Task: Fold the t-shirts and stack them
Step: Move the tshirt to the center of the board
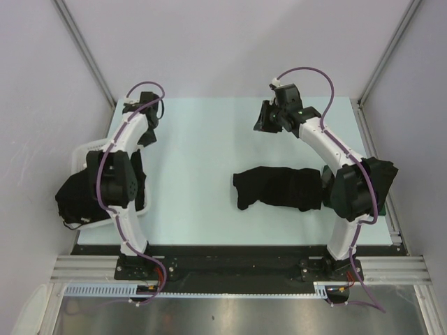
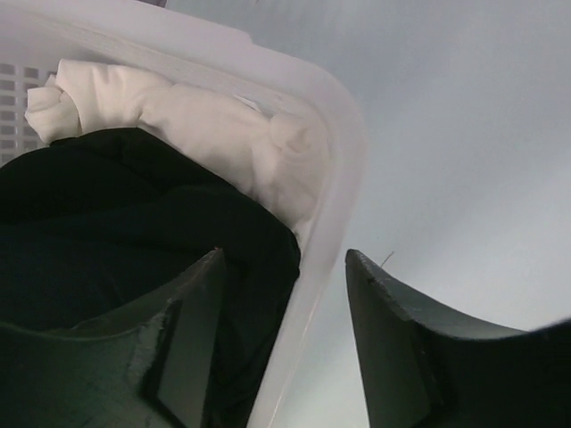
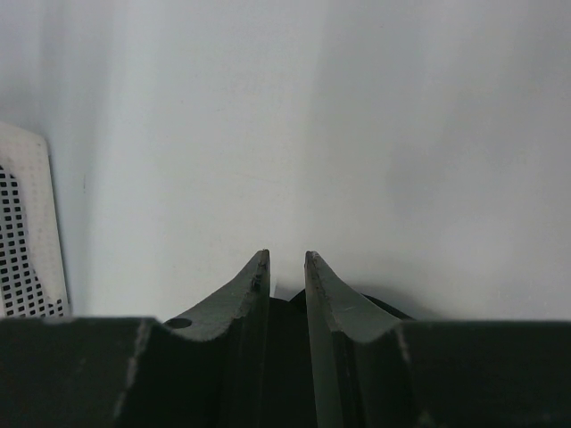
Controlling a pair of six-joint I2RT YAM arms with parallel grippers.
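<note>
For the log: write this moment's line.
left gripper open over white slotted plastic basket; right gripper empty; black cloth t-shirt on table

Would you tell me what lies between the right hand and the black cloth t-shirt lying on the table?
Nothing lies there: in the top external view, only bare pale green tabletop separates the right hand from the black cloth t-shirt.

Arms in the way
The left arm (image 1: 115,178) covers most of the white basket (image 1: 80,151) and its black t-shirts (image 1: 71,202); the right arm (image 1: 356,188) hides no part of the lone t-shirt (image 1: 276,187) on the table (image 1: 202,139).
</note>
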